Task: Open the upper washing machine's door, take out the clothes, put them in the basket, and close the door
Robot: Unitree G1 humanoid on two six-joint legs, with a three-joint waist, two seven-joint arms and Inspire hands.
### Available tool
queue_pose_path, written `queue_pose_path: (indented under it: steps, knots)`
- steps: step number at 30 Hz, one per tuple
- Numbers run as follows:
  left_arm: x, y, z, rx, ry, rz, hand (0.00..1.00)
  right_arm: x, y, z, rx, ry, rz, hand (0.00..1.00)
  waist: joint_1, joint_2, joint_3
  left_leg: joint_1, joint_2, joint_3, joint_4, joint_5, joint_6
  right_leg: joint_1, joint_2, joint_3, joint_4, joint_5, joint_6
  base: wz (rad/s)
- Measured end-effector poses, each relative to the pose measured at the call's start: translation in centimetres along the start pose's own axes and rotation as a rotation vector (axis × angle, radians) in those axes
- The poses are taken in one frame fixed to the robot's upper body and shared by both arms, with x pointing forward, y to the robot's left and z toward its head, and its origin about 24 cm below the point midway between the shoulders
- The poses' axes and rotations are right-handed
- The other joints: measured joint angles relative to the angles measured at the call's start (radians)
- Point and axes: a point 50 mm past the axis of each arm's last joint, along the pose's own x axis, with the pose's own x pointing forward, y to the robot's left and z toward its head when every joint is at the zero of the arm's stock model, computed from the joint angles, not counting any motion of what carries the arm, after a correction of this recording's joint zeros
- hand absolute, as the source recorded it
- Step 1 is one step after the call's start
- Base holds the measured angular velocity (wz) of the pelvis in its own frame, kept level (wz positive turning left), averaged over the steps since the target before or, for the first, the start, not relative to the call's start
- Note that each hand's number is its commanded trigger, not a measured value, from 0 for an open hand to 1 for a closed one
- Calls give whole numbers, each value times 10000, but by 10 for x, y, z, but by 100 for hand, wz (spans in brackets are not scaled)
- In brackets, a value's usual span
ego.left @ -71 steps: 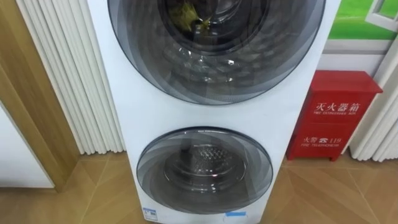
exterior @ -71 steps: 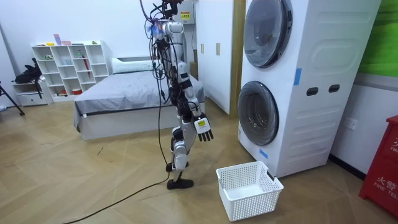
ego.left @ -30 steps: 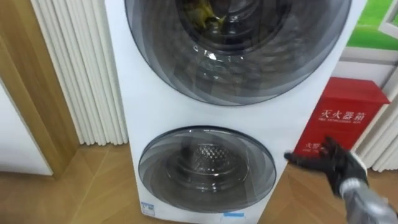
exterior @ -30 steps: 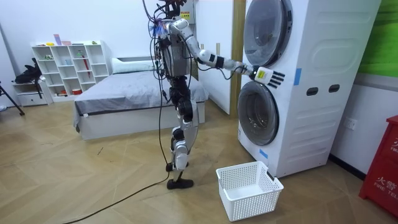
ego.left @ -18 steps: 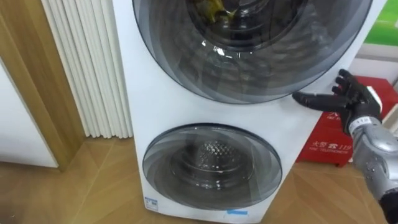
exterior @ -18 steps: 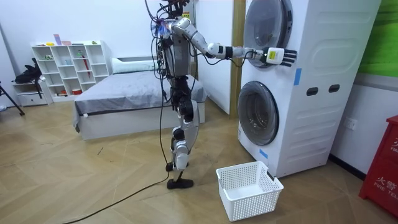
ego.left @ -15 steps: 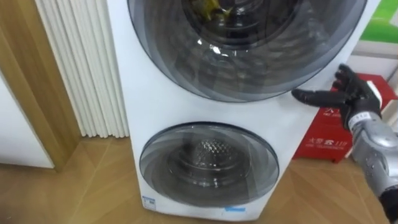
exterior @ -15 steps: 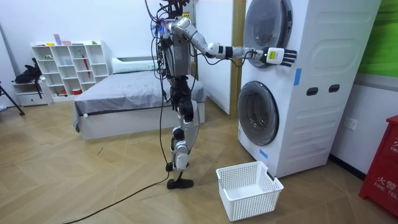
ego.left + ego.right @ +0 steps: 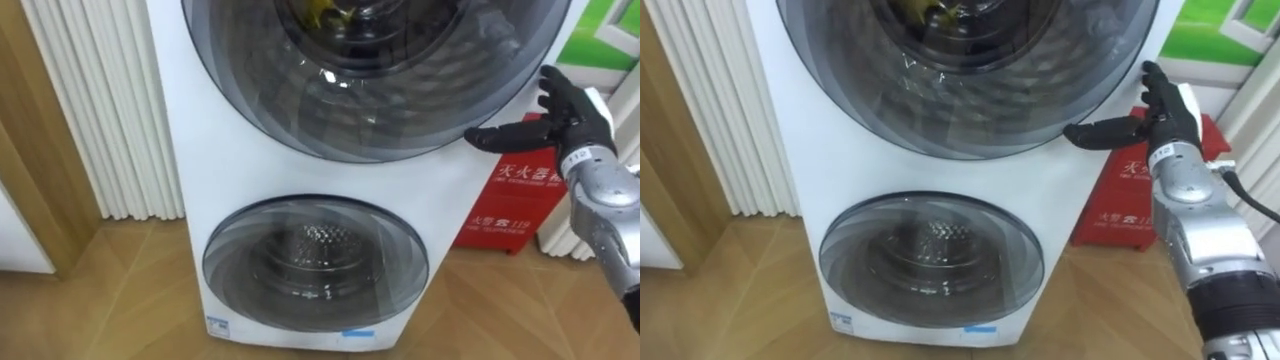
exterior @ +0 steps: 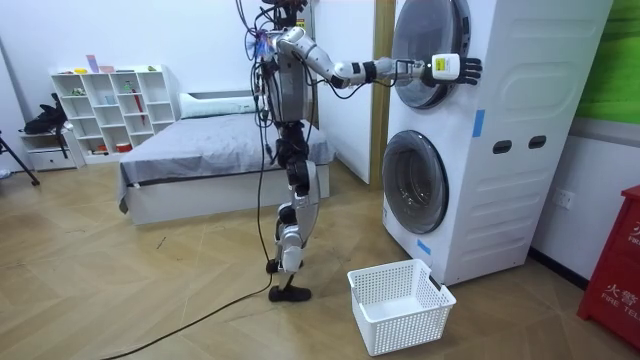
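Since the crumpled yellow-green clothes (image 9: 330, 12) lie inside the upper drum, at 12 o'clock in the left eye view, behind the shut round door of dark tinted glass (image 9: 370, 90), that door must be opened first. The right hand (image 9: 565, 120) is at the door's rim at about 4 o'clock, with its fingers straight and spread and nothing in them. I cannot tell whether the fingertips touch the rim. To do this well, I judge, they should hook behind the rim's edge and pull outward, not press on the glass.

At 6 o'clock from that door is the smaller lower glass door (image 9: 315, 265), also shut. The tall white stacked washing machine (image 9: 215, 170) carries a small blue-and-white sticker (image 9: 222, 326) low on its front, its print too small to read. The red metal cabinet (image 9: 520, 190) at 3 o'clock bears white characters. A white plastic lattice basket (image 10: 400, 335) sits on the floor before the machine.
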Motion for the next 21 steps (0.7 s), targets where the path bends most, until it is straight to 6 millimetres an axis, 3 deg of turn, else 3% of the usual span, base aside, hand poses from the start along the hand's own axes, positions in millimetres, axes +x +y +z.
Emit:
queue_pose_path:
  steps: [9, 21]
  knots:
    - [0, 5, 4, 43, -142, 536, 0, -6, 8, 22, -490, -457, -36, 0, 0, -4, 10, -43, 36, -110, -10, -1, -1, -58, 43, -65, -7, 0, 0, -7]
    - [-1, 2, 8, 552, -244, 892, 0, -14, 37, 29, 136, -791, -301, 0, 26, 23, 28, -40, 89, 18, -34, -1, -2, -141, 46, -94, -11, 2, -3, -6]
